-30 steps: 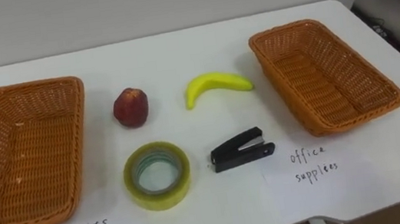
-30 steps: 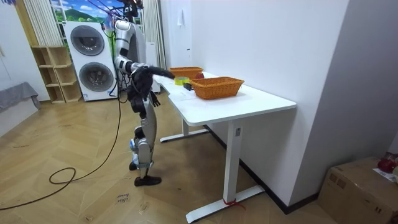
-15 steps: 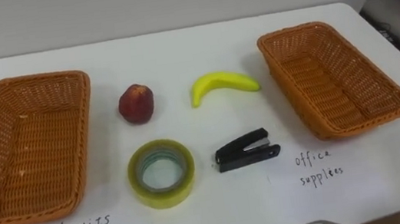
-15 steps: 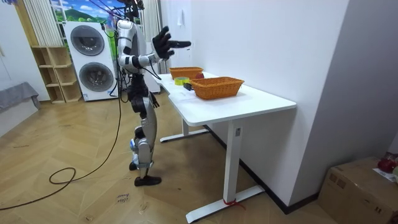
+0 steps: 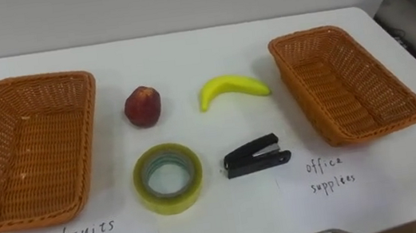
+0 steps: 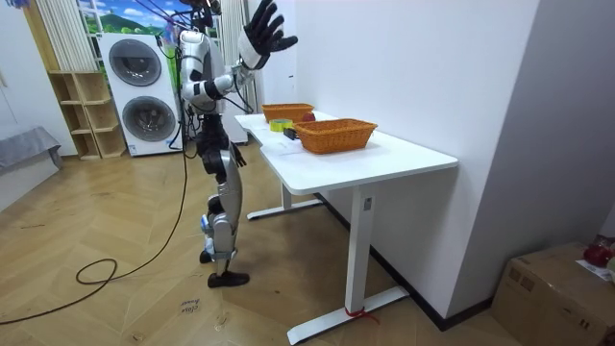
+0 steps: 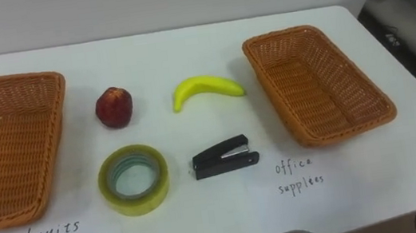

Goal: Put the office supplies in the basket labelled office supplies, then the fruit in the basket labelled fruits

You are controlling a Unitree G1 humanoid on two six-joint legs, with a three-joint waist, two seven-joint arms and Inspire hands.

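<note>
**A:** Trying to work out how far along this sorting run is. Anyone?

**B:** Right at the start, I'd say. The biggest thing is the white desk (image 5: 200, 53), smooth and plain, with the robot standing at its edge. Then there are two rectangular woven wicker baskets, orange-brown and both empty. The left basket (image 5: 28, 156) has a handwritten fruit label in front of it, and the right basket (image 5: 344, 82) has the office one. All four items lie loose on the desk between them.

**A:** And the robot hand?

**B:** In the room view the right robot hand (image 6: 264, 29) (right going by the body, I think) is up by its head, well clear of the desk. Its fingers are spread wide and there's nothing in it, so no pick has begun.

**A:** Next move?

**B:** My guess is it comes down over one item and closes on it. Going by size:
- The tape roll (image 5: 171, 204) is a fat, yellowish, see-through ring lying flat near the front, so it needs a wide span.
- The banana (image 5: 233, 89) is a smooth yellow curve near the right basket, but it belongs in the left one.
- The stapler (image 5: 255, 155) is black, hard and low, just right of the tape, so the fingers have to get right down to the desk.
- The peach (image 5: 143, 106) is small, round and reddish, and sits closest to the left basket. It could roll if nudged.
</note>
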